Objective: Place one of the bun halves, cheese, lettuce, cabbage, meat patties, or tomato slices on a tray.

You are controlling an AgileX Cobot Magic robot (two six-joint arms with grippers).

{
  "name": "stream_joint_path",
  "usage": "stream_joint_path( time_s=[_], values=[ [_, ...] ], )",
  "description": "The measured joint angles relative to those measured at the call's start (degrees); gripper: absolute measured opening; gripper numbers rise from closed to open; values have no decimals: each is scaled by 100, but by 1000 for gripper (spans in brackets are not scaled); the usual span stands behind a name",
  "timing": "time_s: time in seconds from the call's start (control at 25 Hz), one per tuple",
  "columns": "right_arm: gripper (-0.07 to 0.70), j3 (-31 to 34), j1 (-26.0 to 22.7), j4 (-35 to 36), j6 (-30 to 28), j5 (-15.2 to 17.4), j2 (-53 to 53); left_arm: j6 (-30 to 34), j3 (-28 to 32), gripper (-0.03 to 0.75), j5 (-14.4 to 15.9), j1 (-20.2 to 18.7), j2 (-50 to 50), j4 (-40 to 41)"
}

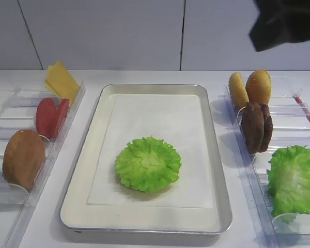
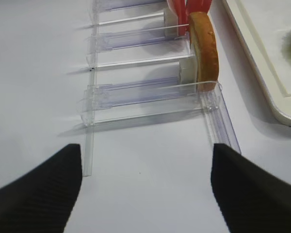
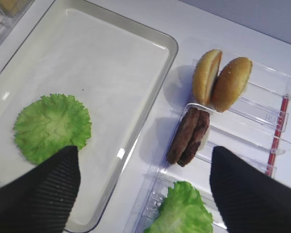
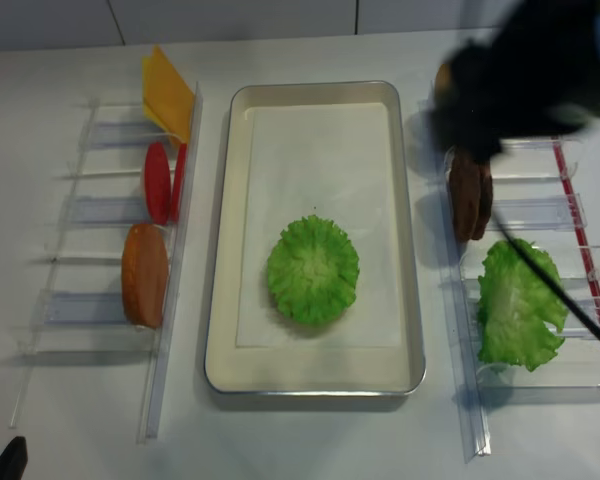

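lettuce (image 1: 148,164) lies on a bun half on the tray (image 1: 212,129) liner, near centre; right gripper (image 3: 144,187) hangs above, jaws wide, empty; left gripper (image 2: 146,187) likewise; a careless descent could nudge the meat patties (image 3: 188,136) at right.

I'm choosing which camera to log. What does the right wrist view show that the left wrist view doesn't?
Only the right wrist: meat patties, two bun halves, the floppy green leaf, and the right gripper's open fingers. Only the left wrist: a single bun half and the left gripper's open fingers. Both: tray, lettuce and tomato.
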Motion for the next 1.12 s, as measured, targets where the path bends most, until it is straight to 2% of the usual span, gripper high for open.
stream_joint_path(
  time_s=[0.16, 0.36, 0.56, 0.72, 0.84, 0.96, 1.12],
  values=[
    [586, 588, 0, -39, 95, 58, -1144, 0, 0, 530, 0, 0, 0, 0],
    [587, 1632, 0, 161, -167, 157, -2429, 0, 0, 530, 0, 0, 0, 0],
    [587, 2932, 0, 444, -343, -235, -3696, 0, 0, 530, 0, 0, 0, 0],
    [587, 3759, 0, 569, -526, -288, -4635, 0, 0, 530, 0, 0, 0, 0],
    [587, 4094, 0, 642, -601, -291, -5213, 0, 0, 530, 0, 0, 0, 0],
    [587, 4148, 0, 642, -874, -291, -5684, 0, 0, 530, 0, 0, 0, 0],
    [587, 4284, 0, 704, -1189, -87, -6119, 0, 0, 530, 0, 0, 0, 0]
  ],
)
